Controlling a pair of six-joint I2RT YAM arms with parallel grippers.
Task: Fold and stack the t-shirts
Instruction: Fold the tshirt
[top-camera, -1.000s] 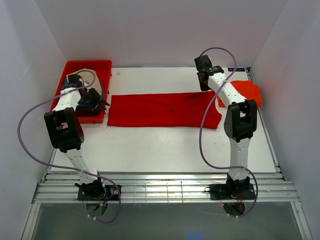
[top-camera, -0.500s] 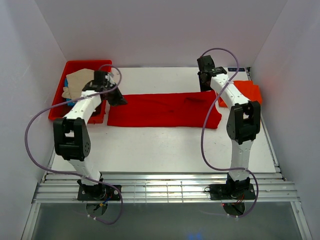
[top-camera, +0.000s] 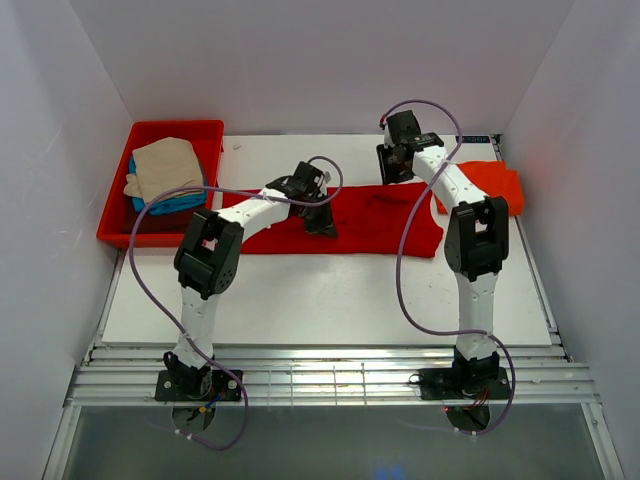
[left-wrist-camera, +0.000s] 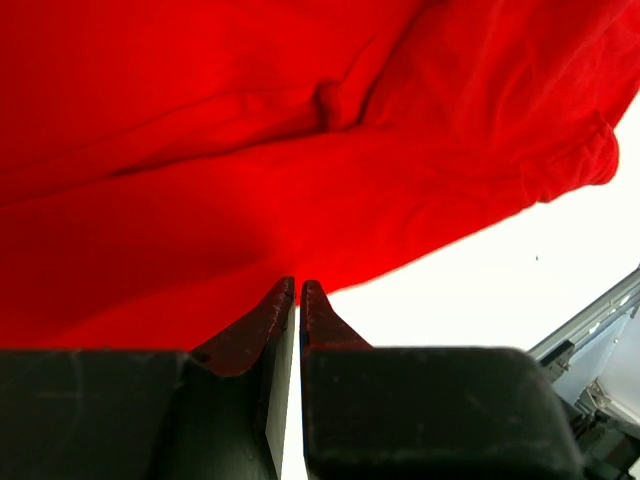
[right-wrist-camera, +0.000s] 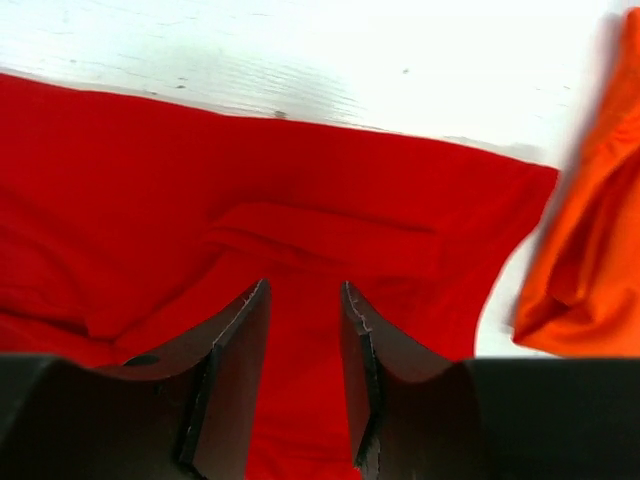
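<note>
A bright red t-shirt (top-camera: 370, 225) lies flat in a long strip across the middle of the desk (top-camera: 300, 290). The left arm (top-camera: 255, 205) reaches over it, and the left jaws sit about halfway along the strip. In the left wrist view they are almost closed, with just a thin slit between the 2 tips, and they point at the edge of the red cloth.

The right arm (top-camera: 445, 180) bends over the far right part of the shirt. The right jaws are open a little way, and red cloth shows in the gap. I cannot tell if they touch it.

An orange-red t-shirt (top-camera: 500, 185) lies just beside the red one, on the right. On the left, a red tray (top-camera: 112, 215) holds 3 more shirts: a beige t-shirt (top-camera: 165, 165) on top of a blue t-shirt (top-camera: 175, 203), with a dark brown-red one beneath.
</note>
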